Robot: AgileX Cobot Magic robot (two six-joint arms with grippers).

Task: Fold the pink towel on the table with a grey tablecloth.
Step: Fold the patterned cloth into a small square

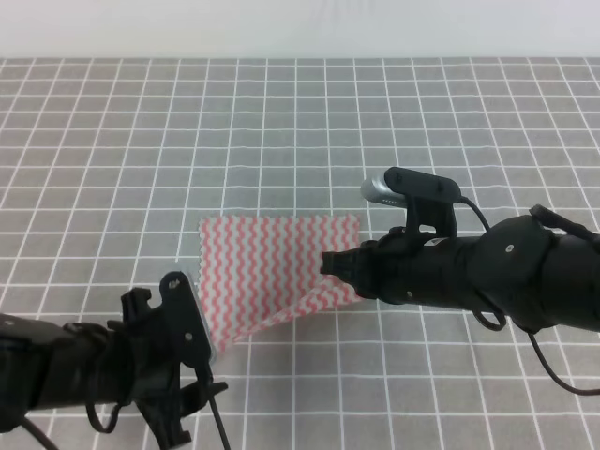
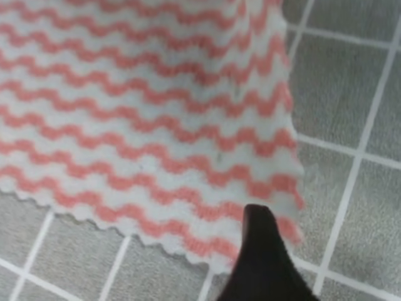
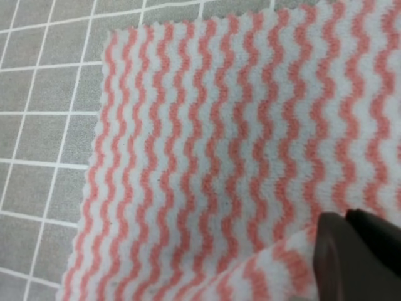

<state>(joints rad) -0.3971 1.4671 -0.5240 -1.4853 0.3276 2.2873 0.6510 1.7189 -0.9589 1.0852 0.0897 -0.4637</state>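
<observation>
The pink towel [image 1: 277,267] lies on the grey-clothed surface [image 1: 300,122] between the two end effectors. The right end effector [image 1: 330,265] pinches the towel's near right corner, lifted and curling inward. The left end effector [image 1: 208,345] sits at the near left corner; its grip cannot be told.

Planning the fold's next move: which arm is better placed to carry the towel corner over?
Right: its fingers look shut on the pink towel, corner lifted. The left gripper sits at the near edge.
</observation>
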